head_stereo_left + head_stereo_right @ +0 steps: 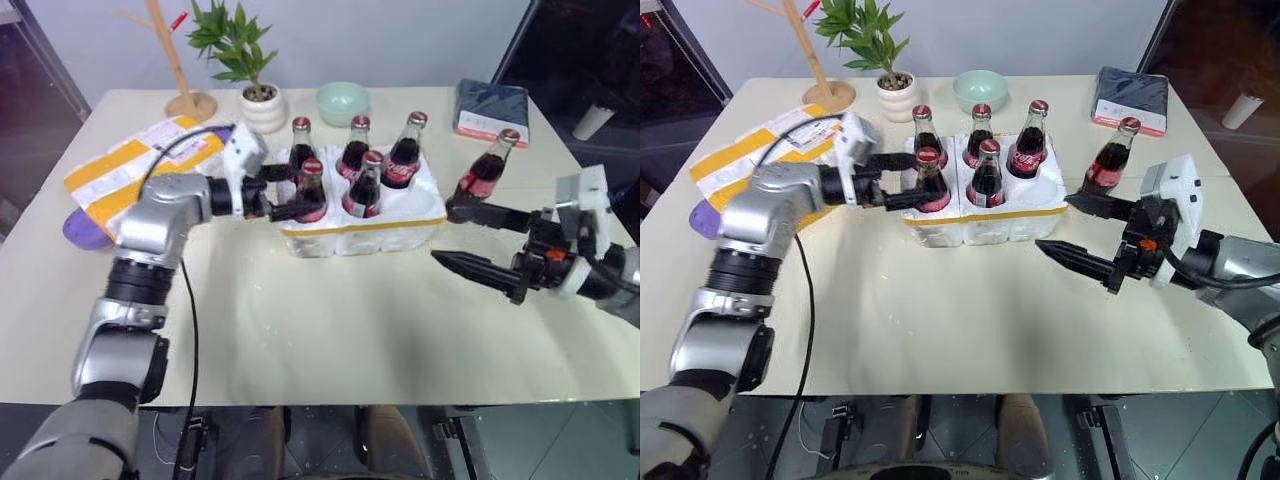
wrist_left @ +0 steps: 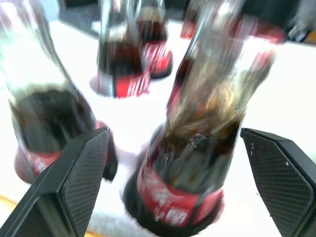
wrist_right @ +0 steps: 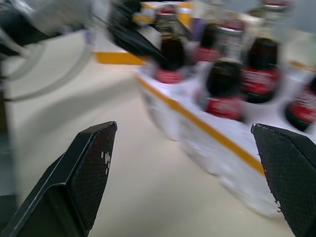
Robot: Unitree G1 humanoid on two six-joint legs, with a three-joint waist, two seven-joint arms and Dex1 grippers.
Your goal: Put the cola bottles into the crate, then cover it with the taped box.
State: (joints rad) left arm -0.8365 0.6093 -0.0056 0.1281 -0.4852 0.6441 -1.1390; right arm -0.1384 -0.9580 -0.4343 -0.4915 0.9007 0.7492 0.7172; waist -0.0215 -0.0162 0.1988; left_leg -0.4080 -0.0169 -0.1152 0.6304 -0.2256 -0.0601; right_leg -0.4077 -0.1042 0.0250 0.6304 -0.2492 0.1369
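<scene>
The crate (image 1: 385, 228), a low white foam block with a thin yellow band, sits mid-table with several cola bottles standing in its slots. My left gripper (image 1: 305, 191) is open, its fingers (image 2: 81, 180) on either side of the front-left bottle (image 2: 190, 163) with a gap on each side. One more cola bottle (image 1: 484, 172) stands on the table just right of the crate. My right gripper (image 1: 441, 235) is open and empty, level above the table, in front of that bottle and right of the crate (image 3: 212, 143). The taped box (image 1: 135, 168) lies at the far left.
Behind the crate are a potted plant (image 1: 262, 100), a green bowl (image 1: 343, 102) and a wooden stand (image 1: 190, 102). A dark blue package (image 1: 492, 108) lies at the back right. A purple object (image 1: 82, 230) shows under the taped box. Bare tabletop (image 1: 330, 320) stretches in front.
</scene>
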